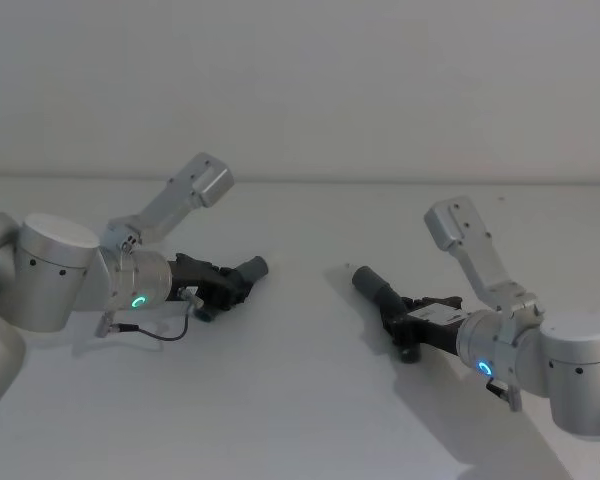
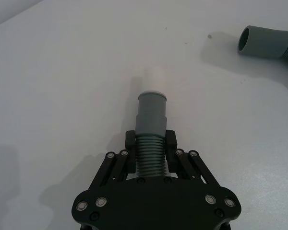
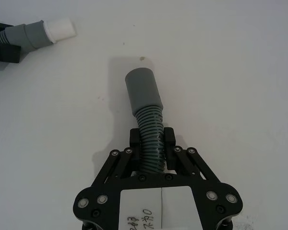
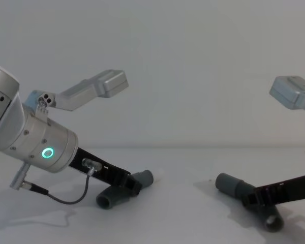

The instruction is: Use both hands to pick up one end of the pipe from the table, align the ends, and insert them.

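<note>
Now | left gripper [image 2: 150,143], right gripper [image 3: 152,143]: each clamping pipe [image 2: 151,115] (ends [image 3: 143,88] apart)

A white label [image 3: 161,207] is sitting on the black body of the right gripper [image 3: 152,139], carrying sideways handwritten marks. They are running off the view's edge, too unclear to read.

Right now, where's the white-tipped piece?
Head view: white-tipped piece left of centre, shut in the left pincer, facing the sleeve piece in the right pincer.
</note>
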